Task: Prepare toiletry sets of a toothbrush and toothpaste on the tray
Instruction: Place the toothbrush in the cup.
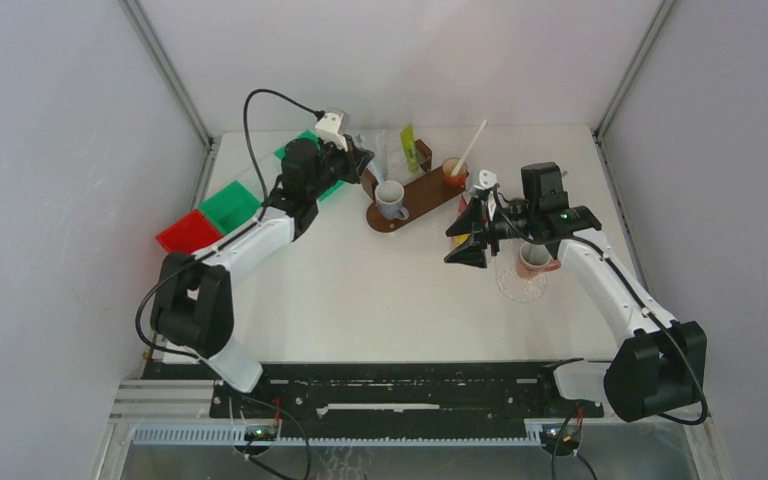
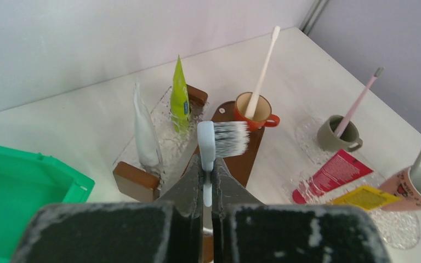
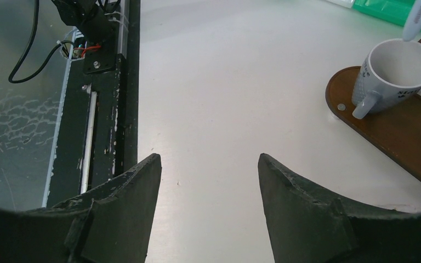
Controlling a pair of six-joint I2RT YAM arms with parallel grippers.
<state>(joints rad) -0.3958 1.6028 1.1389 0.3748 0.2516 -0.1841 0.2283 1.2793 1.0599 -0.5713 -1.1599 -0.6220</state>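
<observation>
The right pincer [image 3: 208, 164] is wide open and holds nothing. It hangs over the bare white tabletop [image 3: 225, 82]. Close by, a pink cup [image 1: 534, 260] sits on a bumpy glass plate [image 1: 518, 289]. Farther out lies the brown tray [image 1: 422, 193]. A grey mug [image 3: 394, 68] stands at its near end and an orange cup [image 2: 255, 109] at its far end. A white toothbrush [image 2: 263, 66] leans in the orange cup. The left pincer [image 2: 206, 167] is squeezed shut on a blue-white toothbrush [image 2: 214, 139], bristles up. The brush's low end hangs just over the grey mug. Behind the tray, a green-yellow tube [image 2: 179, 96] stands upright.
</observation>
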